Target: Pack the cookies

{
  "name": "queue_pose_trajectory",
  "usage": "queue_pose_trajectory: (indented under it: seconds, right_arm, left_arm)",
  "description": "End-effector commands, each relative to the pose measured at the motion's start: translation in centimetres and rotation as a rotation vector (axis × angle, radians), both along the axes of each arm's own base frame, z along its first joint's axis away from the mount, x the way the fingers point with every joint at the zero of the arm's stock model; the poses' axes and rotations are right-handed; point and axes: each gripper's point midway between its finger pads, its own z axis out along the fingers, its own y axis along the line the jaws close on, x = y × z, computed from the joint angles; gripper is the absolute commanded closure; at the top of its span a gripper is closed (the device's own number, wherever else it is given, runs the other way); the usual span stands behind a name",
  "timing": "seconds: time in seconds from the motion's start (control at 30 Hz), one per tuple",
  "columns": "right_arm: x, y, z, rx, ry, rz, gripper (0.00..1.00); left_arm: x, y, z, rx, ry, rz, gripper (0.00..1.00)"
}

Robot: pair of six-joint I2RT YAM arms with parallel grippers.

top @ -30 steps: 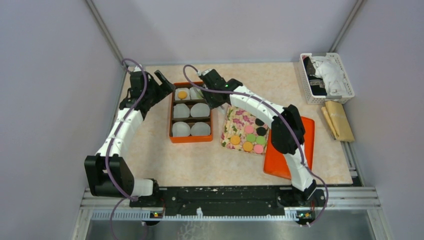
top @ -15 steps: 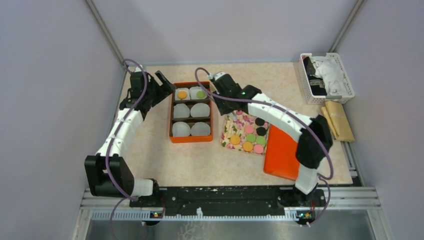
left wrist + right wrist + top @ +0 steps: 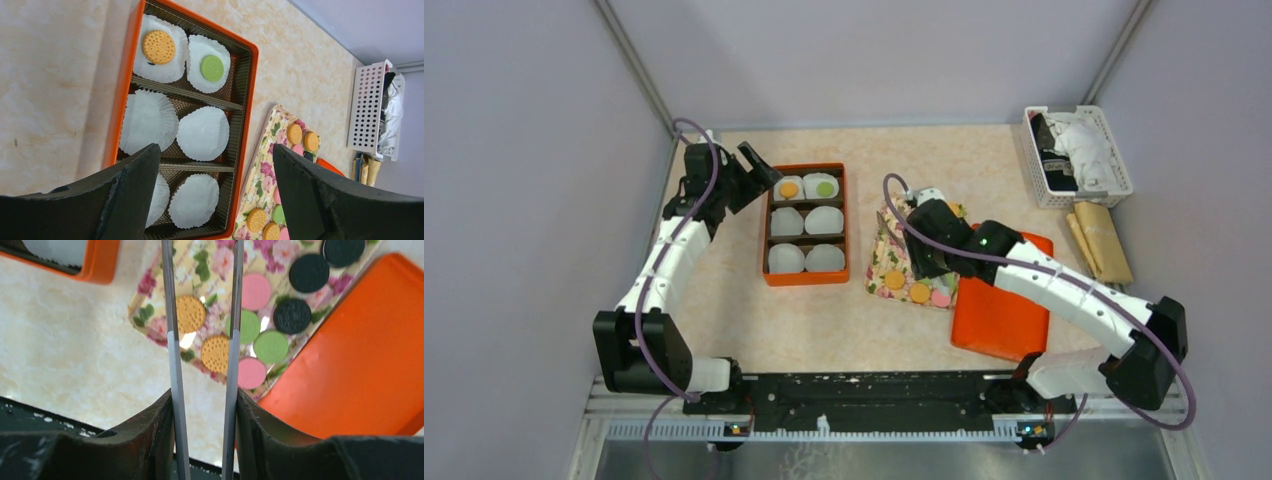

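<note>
An orange box (image 3: 769, 232) holds several white paper cups (image 3: 824, 220). An orange cookie (image 3: 789, 189) and a green cookie (image 3: 825, 187) lie in the two far cups; both also show in the left wrist view, orange (image 3: 158, 47) and green (image 3: 212, 68). More cookies (image 3: 919, 292), orange (image 3: 190, 313), pink, green and black, lie on a floral tray (image 3: 886, 262). My right gripper (image 3: 921, 258) hovers over that tray, shut on grey tongs (image 3: 172, 315) whose blades stand apart and empty. My left gripper (image 3: 751, 175) is open and empty beside the box's far left corner.
An orange lid (image 3: 1004, 315) lies right of the floral tray, partly under my right arm. A white basket (image 3: 1079, 155) of cloths stands at the far right, with a tan packet (image 3: 1102, 240) in front of it.
My right arm has drawn back from the box's far end to above the floral tray. A green cookie now lies in the far right cup. The left arm has hardly moved.
</note>
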Motion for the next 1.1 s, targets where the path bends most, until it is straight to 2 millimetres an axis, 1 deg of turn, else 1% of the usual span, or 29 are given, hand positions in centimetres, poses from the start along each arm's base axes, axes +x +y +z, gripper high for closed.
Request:
queue_pose_trajectory:
  seconds: [0.0,0.07,0.13,0.23,0.3,0.37,0.43,0.5,0.6,0.73,0.83,0.93,1.07]
  right_arm:
    - [-3.2,-0.7,0.8,0.062,0.020,-0.046,0.60]
    - [-4.4,-1.1,0.4,0.056,0.038,-0.049,0.59]
    - [-4.9,-1.8,-0.1,0.035,0.043,-0.076,0.60]
    - [-4.7,-3.0,-0.7,-0.007,0.032,-0.136,0.58]
    - [-4.3,-3.5,-1.2,-0.047,0.032,-0.173,0.54]
    - [-3.8,-3.8,-1.8,-0.095,0.033,-0.197,0.54]
    - [-3.0,-3.7,-2.0,-0.111,0.018,-0.216,0.54]
    - [-1.8,-3.2,-2.3,-0.090,0.009,-0.220,0.55]
    - [0.3,-3.3,-2.7,-0.074,0.005,-0.230,0.56]
    - [3.2,-3.6,-1.7,-0.069,-0.036,-0.249,0.57]
    - [4.8,-3.4,-1.5,-0.054,-0.042,-0.246,0.58]
    - [6.0,-3.1,-2.2,-0.054,-0.031,-0.240,0.58]
    - [6.7,-2.7,-3.4,-0.057,-0.008,-0.230,0.59]
  left_arm:
    - [0.3,-0.7,0.6,-0.040,-0.030,-0.029,0.12]
    - [0.2,-0.8,0.7,-0.044,-0.033,-0.031,0.12]
    - [0.1,-0.9,0.6,-0.050,-0.031,-0.036,0.12]
    - [0.1,-1.2,0.6,-0.064,-0.033,-0.046,0.12]
    - [0.0,-1.3,0.6,-0.069,-0.033,-0.052,0.12]
    - [0.1,-1.3,0.6,-0.069,-0.035,-0.053,0.12]
    - [0.1,-1.3,0.7,-0.067,-0.038,-0.056,0.12]
    - [0.1,-1.3,0.7,-0.065,-0.040,-0.057,0.12]
    - [0.1,-1.4,0.7,-0.068,-0.042,-0.062,0.12]
    - [0.3,-1.4,0.4,-0.066,-0.036,-0.065,0.12]
    - [0.3,-1.5,0.2,-0.066,-0.034,-0.068,0.12]
    - [0.4,-1.5,0.0,-0.065,-0.028,-0.066,0.12]
    - [0.5,-1.3,-0.3,-0.055,-0.022,-0.062,0.12]
